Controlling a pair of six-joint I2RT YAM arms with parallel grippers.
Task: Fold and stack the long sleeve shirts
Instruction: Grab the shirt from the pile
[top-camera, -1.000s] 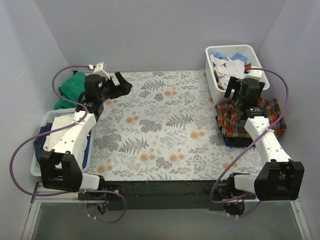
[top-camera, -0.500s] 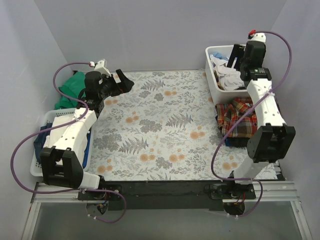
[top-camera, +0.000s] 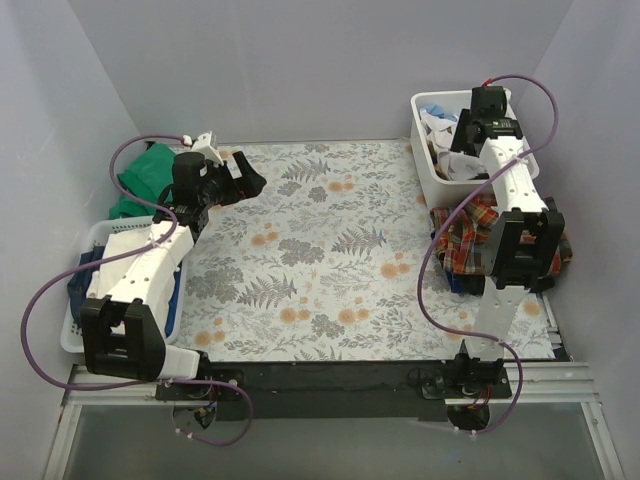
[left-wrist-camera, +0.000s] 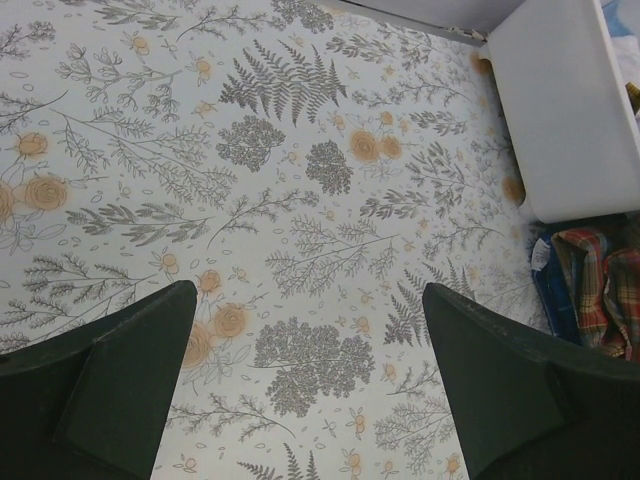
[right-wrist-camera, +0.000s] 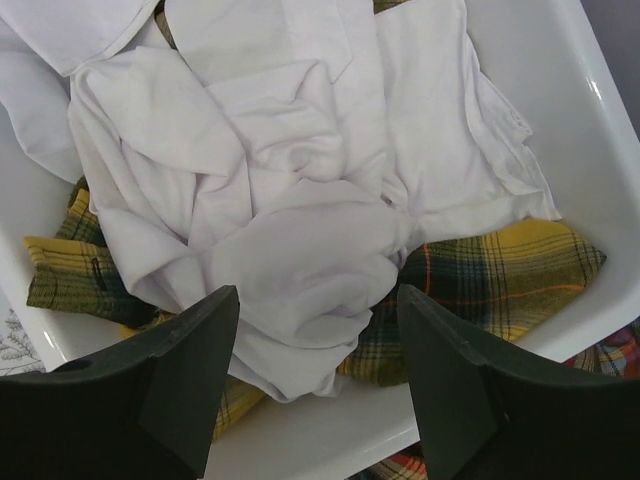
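On the floral desk (top-camera: 320, 250) only the red plaid shirt (top-camera: 462, 235) looks folded, right side. White shirt (right-wrist-camera: 290, 200) and yellow plaid shirt (right-wrist-camera: 480, 275) lie heaped in the bin (top-camera: 420, 140), right claw (right-wrist-camera: 315, 300) spread above them; left claw (left-wrist-camera: 308, 295) spread too, holding nothing.

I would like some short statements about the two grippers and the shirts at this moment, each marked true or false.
1. The right gripper is open above the white shirt in the bin. True.
2. The left gripper holds the red plaid shirt. False: it is open and empty over the floral cover; that shirt lies on the cover beside the bin.
3. A yellow plaid shirt lies under the white shirt. True.
4. The white shirt is spread flat on the floral cover. False: it lies crumpled in the bin.
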